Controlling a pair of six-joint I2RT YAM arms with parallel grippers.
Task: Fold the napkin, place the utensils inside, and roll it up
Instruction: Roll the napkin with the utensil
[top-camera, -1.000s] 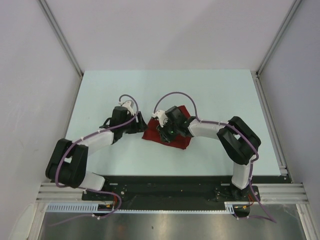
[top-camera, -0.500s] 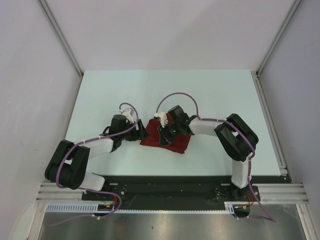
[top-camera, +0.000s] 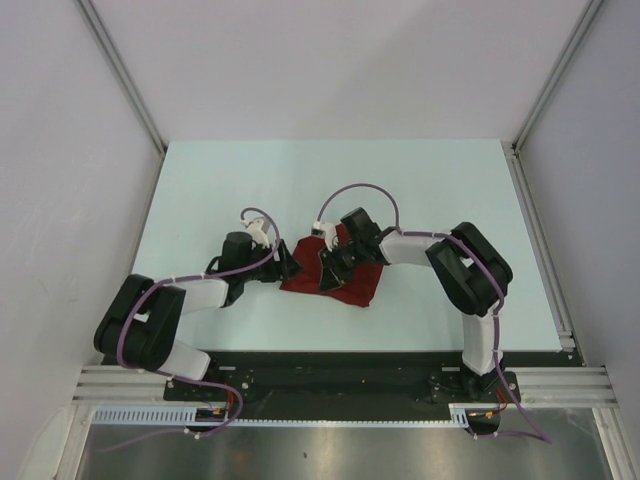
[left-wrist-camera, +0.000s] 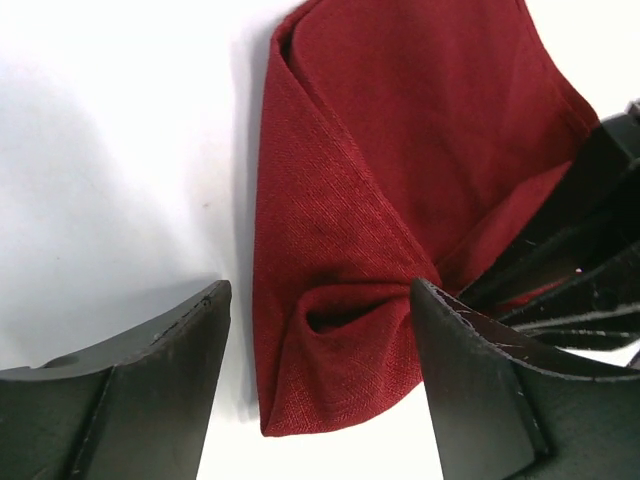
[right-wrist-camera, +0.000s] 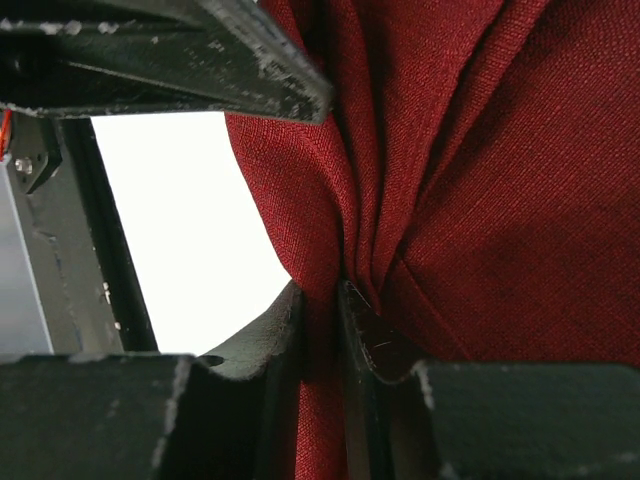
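Observation:
The dark red napkin (top-camera: 345, 282) lies folded and bunched on the pale table between both arms. My right gripper (top-camera: 327, 262) is shut on a pinched fold of the napkin (right-wrist-camera: 470, 200), which fills the right wrist view. My left gripper (top-camera: 288, 266) is open at the napkin's left edge; in the left wrist view its jaws stand apart on either side of a rolled corner of the napkin (left-wrist-camera: 350, 300), with the right gripper's fingers (left-wrist-camera: 580, 270) dark at the right. The fork is hidden or out of view.
The pale table (top-camera: 420, 180) is walled by grey panels on the left, right and back. The black base rail (top-camera: 340, 375) runs along the near edge.
Both grippers and the napkin have shifted slightly toward the near edge. The left gripper is still open at the napkin's left edge; the right one still pinches the cloth.

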